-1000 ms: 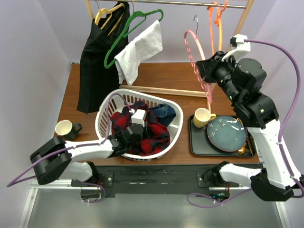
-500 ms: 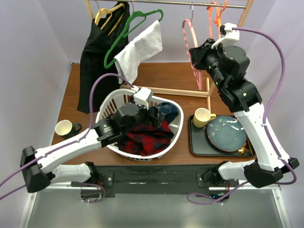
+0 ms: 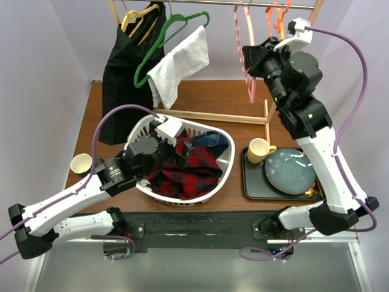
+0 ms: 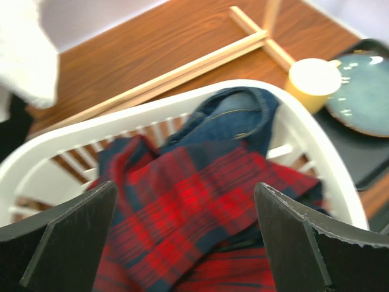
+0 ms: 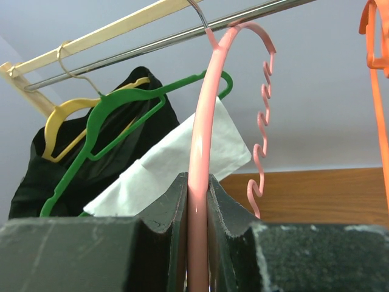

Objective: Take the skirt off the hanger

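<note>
The skirt (image 3: 185, 173), red and dark blue plaid, lies crumpled in the white laundry basket (image 3: 230, 159). My left gripper (image 3: 182, 149) hovers above it, open, with nothing between its fingers. In the left wrist view the skirt (image 4: 182, 207) fills the gap under the left gripper (image 4: 185, 185), inside the basket rim (image 4: 152, 112). The bare pink hanger (image 3: 248, 36) is up at the metal rail. My right gripper (image 3: 250, 58) is shut on its arm. The right wrist view shows the right gripper (image 5: 196, 182) pinching the pink hanger (image 5: 203, 103), whose hook reaches the rail.
A black garment (image 3: 124, 79) on a yellow hanger and a white cloth (image 3: 176, 64) on a green hanger hang from the rail, with orange hangers (image 3: 276, 18) to the right. Denim (image 3: 209, 141) lies in the basket. A yellow mug (image 3: 260, 150), a blue plate (image 3: 289, 170) on a black tray and a mug (image 3: 81, 164) are nearby.
My left gripper opened, let go of the skirt in the basket and rose well up. My right arm lifted the pink hanger up to the rail.
</note>
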You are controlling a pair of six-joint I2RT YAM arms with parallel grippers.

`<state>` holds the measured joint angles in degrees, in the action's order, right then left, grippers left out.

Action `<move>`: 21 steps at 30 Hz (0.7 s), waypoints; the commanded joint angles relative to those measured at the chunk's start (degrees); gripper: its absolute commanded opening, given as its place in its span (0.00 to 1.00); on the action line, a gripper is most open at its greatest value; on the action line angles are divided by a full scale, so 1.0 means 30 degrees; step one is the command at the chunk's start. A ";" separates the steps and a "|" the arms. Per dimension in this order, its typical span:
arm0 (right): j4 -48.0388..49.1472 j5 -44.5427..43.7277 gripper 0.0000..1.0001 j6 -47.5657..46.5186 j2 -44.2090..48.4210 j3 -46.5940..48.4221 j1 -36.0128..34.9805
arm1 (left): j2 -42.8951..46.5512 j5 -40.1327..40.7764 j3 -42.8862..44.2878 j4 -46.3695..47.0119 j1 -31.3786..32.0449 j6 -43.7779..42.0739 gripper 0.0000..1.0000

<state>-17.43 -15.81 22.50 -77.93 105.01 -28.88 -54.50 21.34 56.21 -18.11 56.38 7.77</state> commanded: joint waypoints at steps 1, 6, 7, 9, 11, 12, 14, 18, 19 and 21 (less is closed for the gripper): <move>0.2412 -0.1056 0.00 0.0117 -0.1001 0.1351 -0.0011 | 0.1114 0.2025 -0.0949 -0.0120 0.0015 -0.1651 1.00; 0.2382 -0.1028 0.00 0.0263 -0.1358 0.0626 -0.0011 | 0.2518 0.1675 -0.1859 0.0381 -0.0014 -0.1565 1.00; 0.2441 -0.1028 0.00 0.0379 -0.1154 0.0389 -0.0011 | 0.2696 0.1704 -0.1976 0.0643 -0.0014 -0.1623 1.00; 0.2733 -0.1174 0.06 0.0555 -0.0861 -0.0428 -0.0011 | 0.3193 0.1733 -0.2299 0.0879 0.0015 -0.1769 1.00; 0.2851 -0.1000 0.21 0.0673 -0.0422 -0.0842 -0.0011 | 0.3400 0.1734 -0.2475 0.1055 -0.0014 -0.1857 1.00; 0.2735 -0.0824 0.27 0.0644 -0.0304 -0.0989 -0.0040 | 0.3575 0.1733 -0.2533 0.1201 0.0015 -0.1916 1.00; 0.2153 -0.0008 0.48 0.0381 0.0018 -0.1020 -0.0040 | 0.3752 0.1820 -0.2709 0.1289 0.0015 -0.1945 1.00; 0.0629 0.1724 0.73 -0.0643 0.1101 -0.1252 -0.0040 | 0.3461 0.2202 -0.2769 0.0912 -0.0014 -0.2092 1.00; -0.0100 0.1784 0.80 -0.0761 0.1394 -0.1428 -0.0011 | 0.3344 0.2231 -0.2594 0.0764 0.0015 -0.2092 1.00; -0.0807 0.2018 0.85 -0.0792 0.2477 -0.2186 -0.0040 | 0.3196 0.2348 -0.2534 0.0762 0.0015 -0.1946 1.00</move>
<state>-16.34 -13.08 21.98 -76.69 100.82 -28.86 -44.12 26.76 48.29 -16.97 56.38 3.16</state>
